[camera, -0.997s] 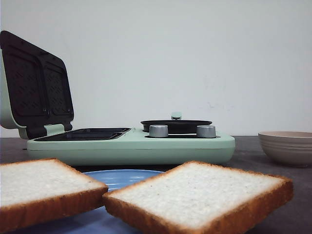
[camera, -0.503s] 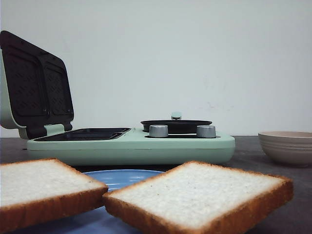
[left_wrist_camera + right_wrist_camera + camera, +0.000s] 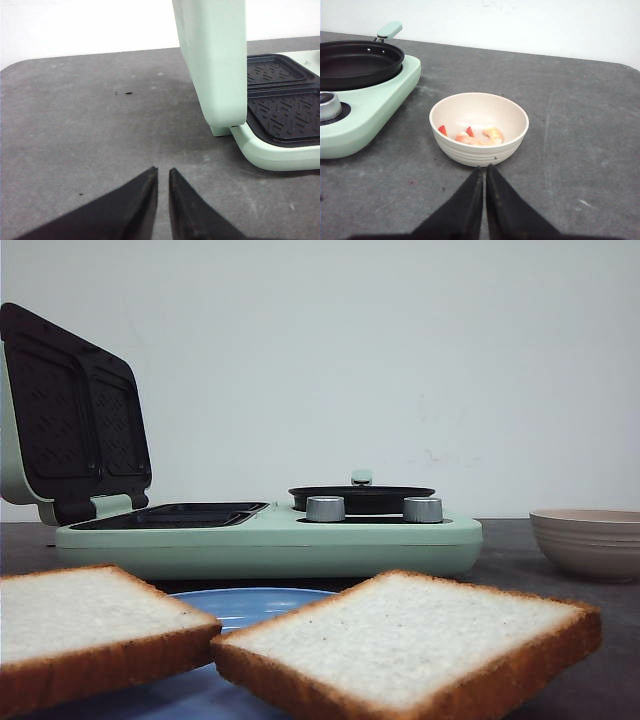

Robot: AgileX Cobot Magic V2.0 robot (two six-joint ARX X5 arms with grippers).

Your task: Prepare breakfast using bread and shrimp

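Nothing has shifted on my front feed since the earlier frames; both arms sit idle.

Largest first: I see the mint-green breakfast maker (image 3: pixel 270 540) mid-frame, its waffle-plate lid (image 3: pixel 70 415) raised at upper left, and the two white bread slices (image 3: pixel 410 640) on a blue plate (image 3: pixel 250 602) filling the foreground. A cream ribbed bowl (image 3: pixel 479 127) holds the orange-pink shrimp (image 3: pixel 480 136), just beyond my right gripper (image 3: pixel 484 172), fingers nearly together. My left gripper (image 3: pixel 163 175), narrowly parted and empty, hovers over grey tabletop (image 3: pixel 100 130) beside the lid.
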